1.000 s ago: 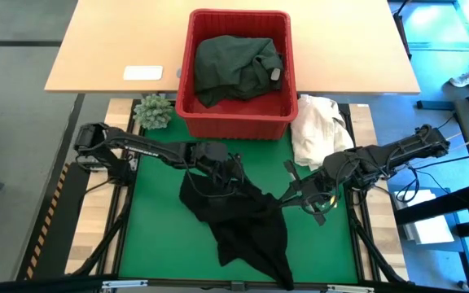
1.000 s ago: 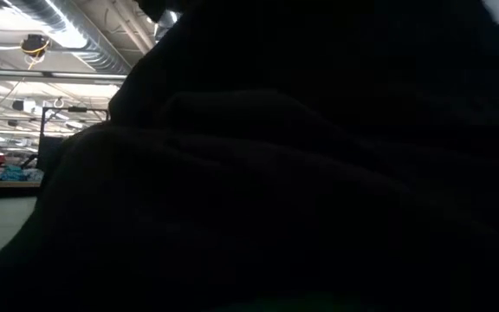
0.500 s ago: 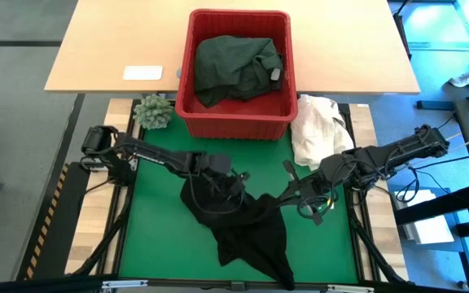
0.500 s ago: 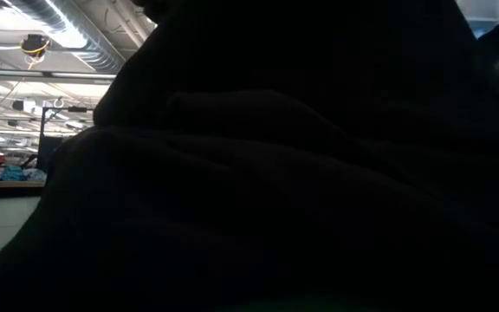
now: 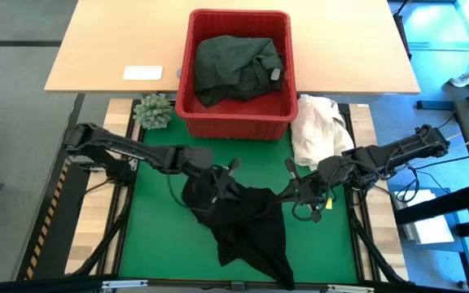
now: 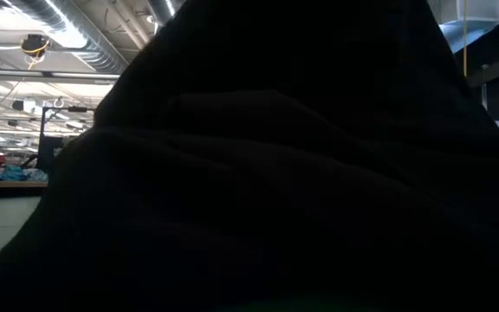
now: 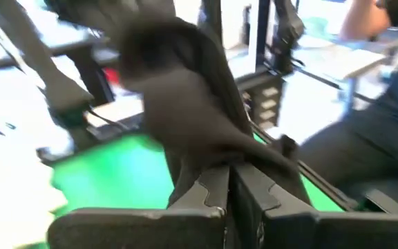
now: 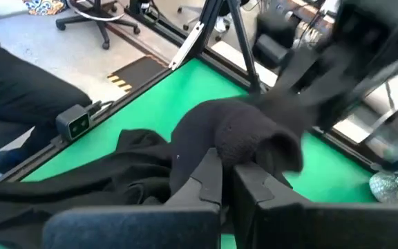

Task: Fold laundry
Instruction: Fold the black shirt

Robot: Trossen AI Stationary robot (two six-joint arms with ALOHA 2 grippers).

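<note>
Left gripper (image 5: 218,189): fingers (image 7: 216,197) pressed together, clamped on a fold of the black garment (image 5: 247,228) at its upper left part — the left wrist view shows the cloth rising in a peak out of the closed jaws.

Right gripper (image 5: 287,195): fingers (image 8: 209,181) likewise together, pinching the same garment at its right edge; a bunched lump of dark cloth sits just past the tips in the right wrist view.

Black garment lies crumpled on the green mat (image 5: 153,236) between the two arms, a tail trailing toward the near edge. In the low view it fills nearly the whole frame.

Behind the mat: red basket (image 5: 236,118) on the wooden table (image 5: 120,49), holding a dark green garment (image 5: 234,65). Cream-white cloth heap (image 5: 316,126) just right of the basket — small plant (image 5: 153,111) to its left.
</note>
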